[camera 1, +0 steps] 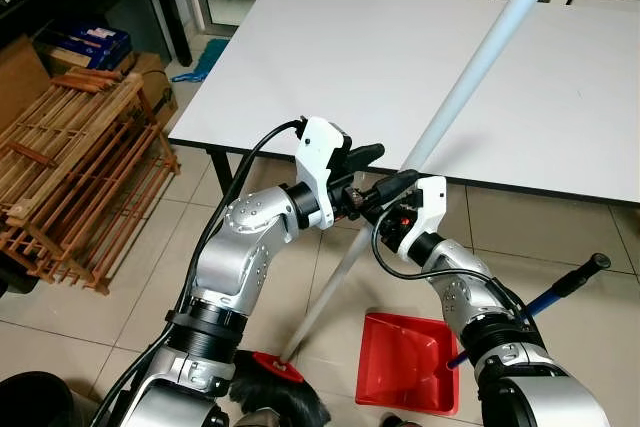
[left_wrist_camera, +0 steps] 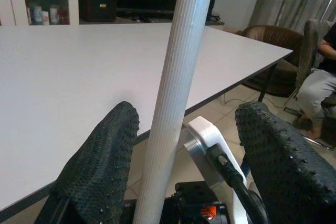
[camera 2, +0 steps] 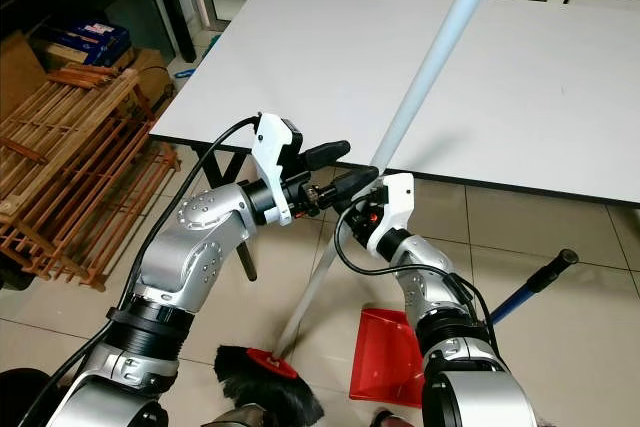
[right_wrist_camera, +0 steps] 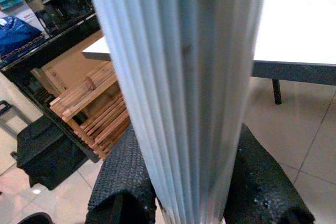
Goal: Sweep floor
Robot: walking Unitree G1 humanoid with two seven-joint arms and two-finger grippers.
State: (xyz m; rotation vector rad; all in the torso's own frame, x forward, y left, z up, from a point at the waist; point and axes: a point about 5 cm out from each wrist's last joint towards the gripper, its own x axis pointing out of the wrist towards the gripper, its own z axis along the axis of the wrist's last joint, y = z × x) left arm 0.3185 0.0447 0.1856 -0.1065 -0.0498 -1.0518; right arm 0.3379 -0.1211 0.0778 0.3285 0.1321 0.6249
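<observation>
A white table (camera 1: 420, 57) spans the far side, a wooden rack (camera 1: 70, 167) on the left. My broom (camera 1: 470, 87) leans from the tiles near my feet up over the table edge, its black bristles (camera 1: 285, 397) on the floor just left of the red dustpan (camera 1: 405, 362), ready to push dirt across. My right gripper (right_wrist_camera: 191, 182) clamps the ribbed pole, forearm raised. My left gripper (left_wrist_camera: 181, 145) reaches across with elbow bent, fingers wide either side of the pole, not squeezing.

The broom (camera 1: 470, 82) has a long, pale ribbed pole that leans steeply across the white table's edge. Its red collar and black bristles (camera 1: 285, 392) rest on the tiled floor, beside a red dustpan (camera 1: 408, 362).
</observation>
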